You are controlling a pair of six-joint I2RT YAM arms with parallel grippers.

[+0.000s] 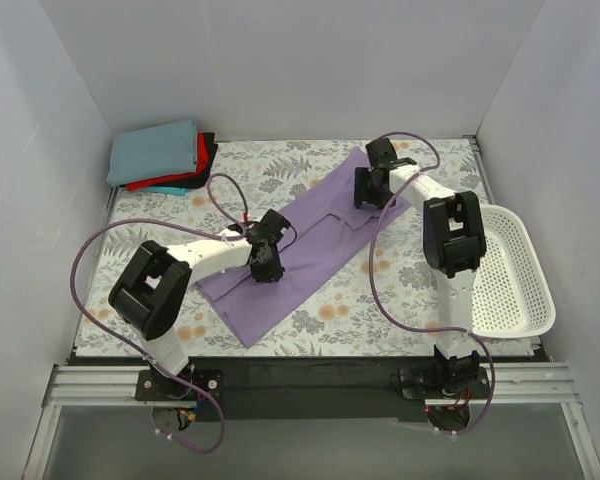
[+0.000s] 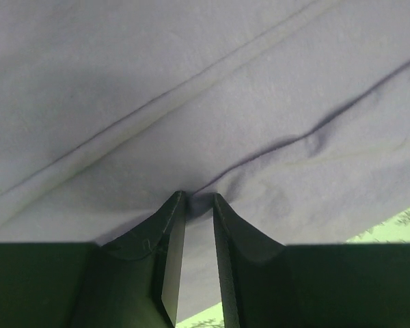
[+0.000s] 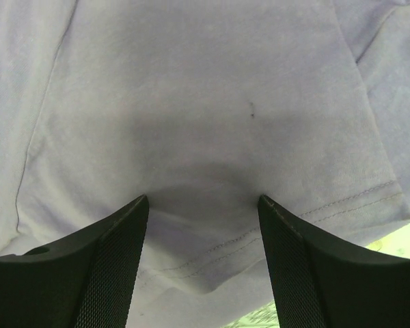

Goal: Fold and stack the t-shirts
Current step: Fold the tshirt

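A lavender-purple t-shirt lies folded lengthwise in a long diagonal strip on the floral table. My left gripper presses down on its lower middle; in the left wrist view the jaws stand nearly closed and pinch a ridge of the purple cloth. My right gripper rests on the shirt's upper end; in the right wrist view the jaws stand wide apart with the tips on the cloth, near a stitched hem. A stack of folded t-shirts, grey-blue on top of red, black and teal, sits at the back left.
A white plastic mesh basket stands at the right edge of the table, beside the right arm. The floral tablecloth shows around the shirt. White walls enclose the table on three sides.
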